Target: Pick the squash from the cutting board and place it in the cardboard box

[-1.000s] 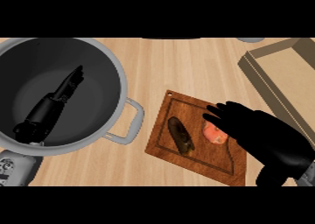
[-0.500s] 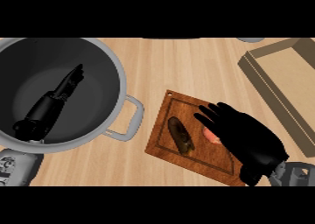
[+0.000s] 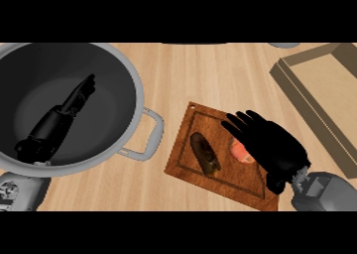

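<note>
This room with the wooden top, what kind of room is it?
Probably a kitchen. A big grey pot stands on the wooden counter, and a cutting board with food on it lies beside the pot.

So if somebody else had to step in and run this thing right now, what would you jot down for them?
Right hand: over the cutting board, fingers spread above the squash; not gripped that I can see.
Left hand: open, resting over the big pot.
Squash: on the board, mostly hidden by the hand, beside a dark vegetable.
Cardboard box: to the right.
Done: reach to the squash.
Left: grasp it, lift it, carry it right, set it in the box.
</note>
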